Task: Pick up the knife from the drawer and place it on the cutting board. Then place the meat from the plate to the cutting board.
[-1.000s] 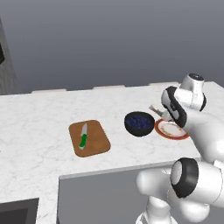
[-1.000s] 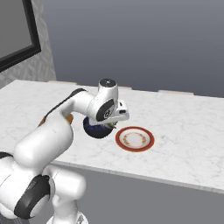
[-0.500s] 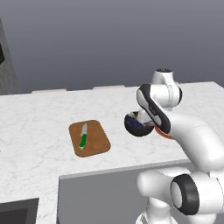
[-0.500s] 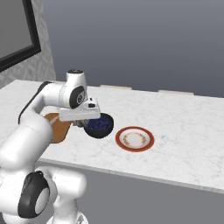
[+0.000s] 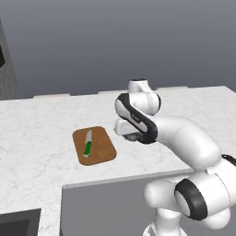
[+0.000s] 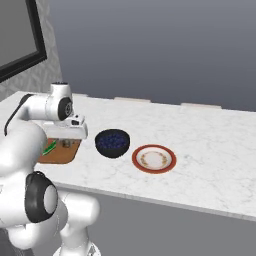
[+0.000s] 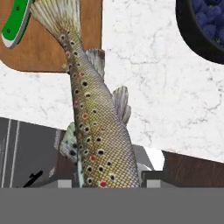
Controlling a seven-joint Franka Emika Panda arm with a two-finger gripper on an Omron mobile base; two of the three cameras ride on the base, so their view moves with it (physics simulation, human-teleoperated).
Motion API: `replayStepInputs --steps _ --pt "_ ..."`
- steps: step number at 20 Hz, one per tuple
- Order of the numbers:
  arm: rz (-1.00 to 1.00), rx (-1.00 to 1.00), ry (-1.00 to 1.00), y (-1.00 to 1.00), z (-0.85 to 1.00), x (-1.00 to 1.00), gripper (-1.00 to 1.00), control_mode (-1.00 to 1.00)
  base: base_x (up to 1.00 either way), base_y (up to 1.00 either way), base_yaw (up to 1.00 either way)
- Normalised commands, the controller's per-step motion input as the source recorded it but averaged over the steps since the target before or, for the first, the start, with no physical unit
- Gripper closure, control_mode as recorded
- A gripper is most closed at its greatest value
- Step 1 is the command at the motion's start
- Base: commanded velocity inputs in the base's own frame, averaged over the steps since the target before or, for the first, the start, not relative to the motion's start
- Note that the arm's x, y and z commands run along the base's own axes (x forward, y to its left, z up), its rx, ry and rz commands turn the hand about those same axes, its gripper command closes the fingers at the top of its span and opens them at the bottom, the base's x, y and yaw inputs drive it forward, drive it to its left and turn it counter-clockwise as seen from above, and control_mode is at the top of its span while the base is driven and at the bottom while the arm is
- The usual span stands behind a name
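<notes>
Meat (image 7: pixel 94 127), a speckled fish here, hangs from the end effector (image 5: pixel 131 136), whose two fingers are closed part-way on the thick head end, while the tail fans out ahead toward the corner of the cutting board (image 7: pixel 52 48). It looks to me slick-skinned and limp rather than stiff, light enough for one grip, and likely to droop or swing at the free tail; the thick body behind the head seems the sensible place to hold it, as the fins and tail would slip or tear. I would expect it to slide if tilted steeply.

Just past the tail, the knife (image 7: pixel 16 22) lies on the board, green handle nearest the fish, so there is little spare wood beside it. From the left, the knife (image 5: pixel 87 144) sits lengthwise down the board's middle.

Beyond, the counter (image 6: pixel 210 150) is pale marbled stone, flat and smooth. A dark bowl (image 6: pixel 112 142) of blue berries stands close beside the arm, and the plate (image 6: pixel 154 159), red-rimmed and now bare, lies just next to it. Behind runs a plain grey wall, with a dark panel at the upper left in the right base view.
</notes>
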Motion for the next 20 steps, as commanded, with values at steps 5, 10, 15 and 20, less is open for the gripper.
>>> replayStepInputs --steps 5,10,15,20 --pt "-0.28 -0.10 0.07 0.97 -0.34 0.45 1.00 -1.00 0.00 0.00 0.00" --pt "-0.27 -0.06 0.03 0.76 -0.21 0.69 1.00 -1.00 0.00 0.00 0.00" --pt "-0.23 -0.05 0.01 0.12 -0.38 0.65 1.00 -1.00 0.00 0.00 0.00" --pt "-0.19 -0.04 0.00 0.00 -0.55 0.58 1.00 -1.00 0.00 0.00 0.00"
